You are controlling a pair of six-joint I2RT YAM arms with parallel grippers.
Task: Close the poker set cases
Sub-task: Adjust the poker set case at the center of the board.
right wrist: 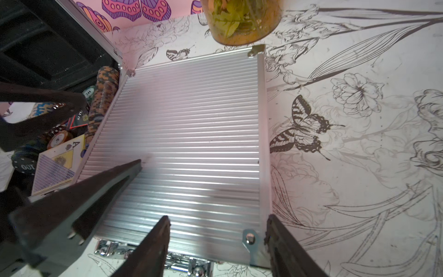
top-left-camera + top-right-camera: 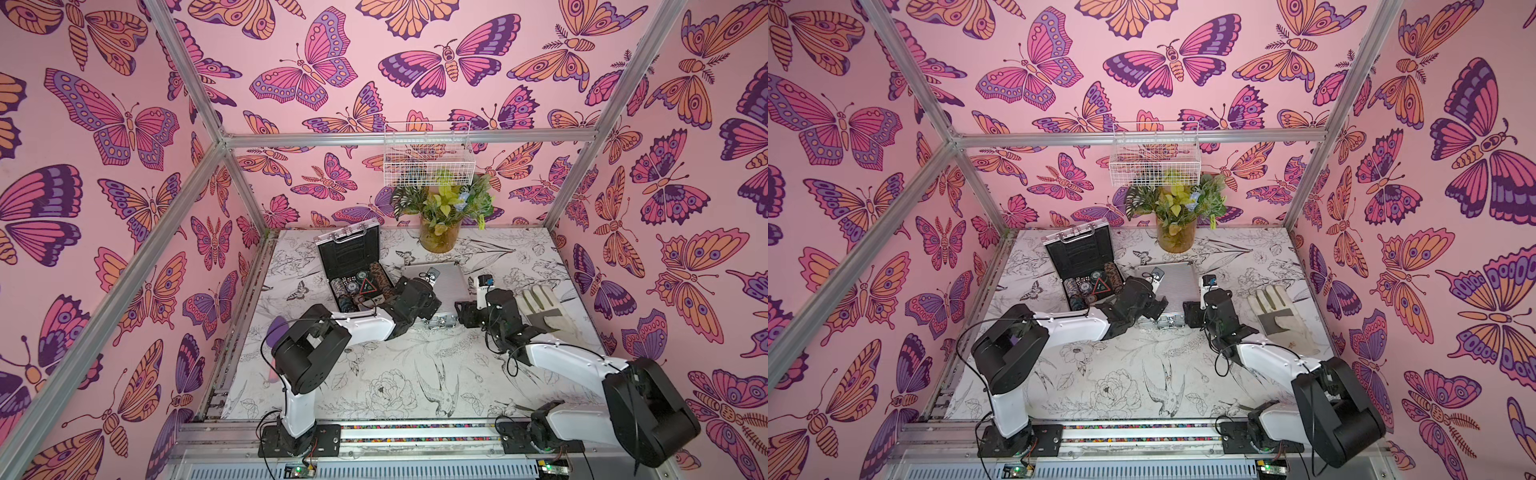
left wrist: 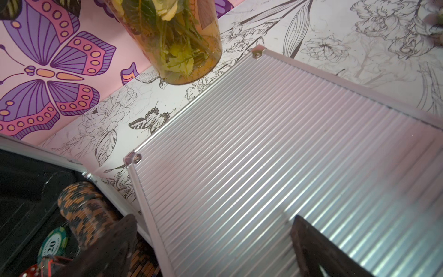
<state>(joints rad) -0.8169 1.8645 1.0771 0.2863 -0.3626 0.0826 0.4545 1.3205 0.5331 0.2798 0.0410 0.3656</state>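
Desk printed with flowers carries both cases. Open case lies just beside the shut case's left edge, its lid standing up toward the back wall, with chips and cards in its black tray. Shut case lies flat mid-desk, ribbed lid up, chrome latches on its near edge. Vase of leaves stands just behind the shut case. A pale glove lies to its right, apart. Left jaws hang released and wide over the shut case's left edge, one finger above the ribbed lid, the other above the chips. Right jaws stand parted at its near right corner, grasping nothing.
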